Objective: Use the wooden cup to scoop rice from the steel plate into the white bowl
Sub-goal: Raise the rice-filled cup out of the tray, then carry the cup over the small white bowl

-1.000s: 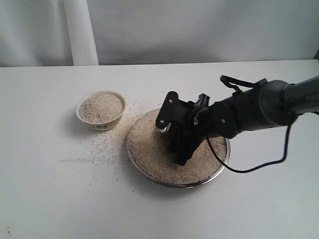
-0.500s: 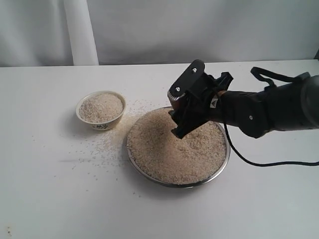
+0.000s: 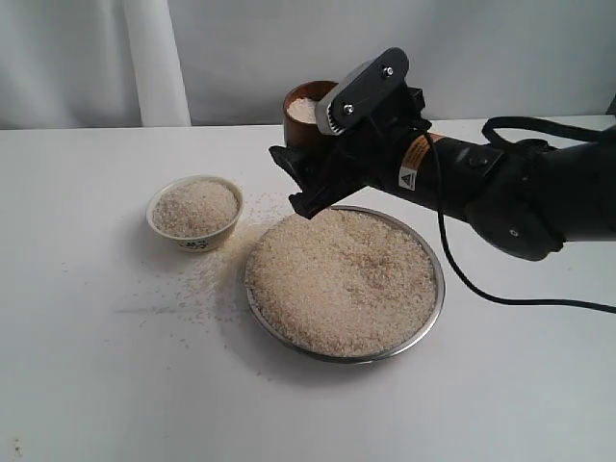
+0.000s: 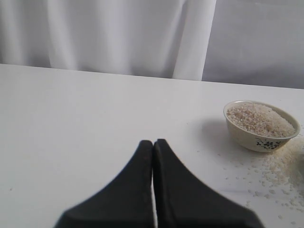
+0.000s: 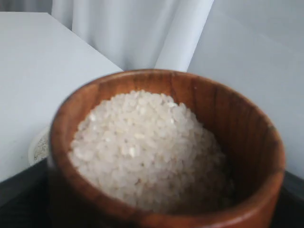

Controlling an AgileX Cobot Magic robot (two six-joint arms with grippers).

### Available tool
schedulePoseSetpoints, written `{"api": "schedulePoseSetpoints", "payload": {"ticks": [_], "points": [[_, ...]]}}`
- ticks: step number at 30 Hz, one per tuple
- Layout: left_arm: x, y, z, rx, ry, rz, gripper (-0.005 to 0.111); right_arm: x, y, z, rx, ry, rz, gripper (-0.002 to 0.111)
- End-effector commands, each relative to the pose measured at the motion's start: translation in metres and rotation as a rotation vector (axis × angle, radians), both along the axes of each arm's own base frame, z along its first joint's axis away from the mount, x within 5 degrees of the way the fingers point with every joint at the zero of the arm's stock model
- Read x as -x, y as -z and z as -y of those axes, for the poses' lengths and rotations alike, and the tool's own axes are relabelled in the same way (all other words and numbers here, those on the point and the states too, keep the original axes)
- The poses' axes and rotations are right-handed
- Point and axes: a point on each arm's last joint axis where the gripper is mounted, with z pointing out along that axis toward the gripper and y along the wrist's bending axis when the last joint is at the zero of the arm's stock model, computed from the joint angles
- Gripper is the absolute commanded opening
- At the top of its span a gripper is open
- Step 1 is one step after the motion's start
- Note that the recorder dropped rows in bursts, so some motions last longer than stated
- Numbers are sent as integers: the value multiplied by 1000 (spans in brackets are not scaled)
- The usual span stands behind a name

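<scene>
My right gripper [image 3: 306,159] is shut on the wooden cup [image 3: 306,108] and holds it upright in the air, above the far left rim of the steel plate [image 3: 435,300]. The cup [image 5: 237,128] is reddish-brown and nearly full of rice [image 5: 142,142]. A wide heap of rice [image 3: 342,279] fills the plate. The white bowl [image 3: 197,239], heaped with rice, stands on the table to the left of the plate. My left gripper [image 4: 153,142] is shut with nothing in it, over bare table, and the bowl [image 4: 251,138] stands some way beyond it.
Loose grains [image 3: 207,279] lie scattered on the table between bowl and plate, also loose grains [image 4: 280,166] beside the bowl. A black cable [image 3: 500,300] hangs from the right arm near the plate's right rim. A white curtain fold [image 3: 154,58] stands behind the table.
The right gripper has risen out of the rice on the plate and moved up and left. The cup has turned upright and now shows, filled with rice.
</scene>
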Motion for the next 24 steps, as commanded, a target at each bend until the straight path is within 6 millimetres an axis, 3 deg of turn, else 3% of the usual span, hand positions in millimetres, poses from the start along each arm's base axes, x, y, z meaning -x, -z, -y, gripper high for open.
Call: {"api": "schedulePoseSetpoints", "payload": {"ticks": [1, 5, 10, 18, 24], "points": [[0, 0, 0, 8, 6, 5, 0, 1, -6, -1, -27, -13, 26, 0], [0, 0, 0, 8, 6, 5, 0, -13, -12, -7, 112, 53, -65, 0], [0, 0, 0, 8, 6, 5, 0, -35, -31, -60, 262, 23, -45, 0], [0, 0, 0, 8, 6, 5, 0, -71, -18, -112, 539, 58, -51, 0], [0, 0, 0, 8, 6, 5, 0, -88, -12, -136, 735, 112, 28, 0]]}}
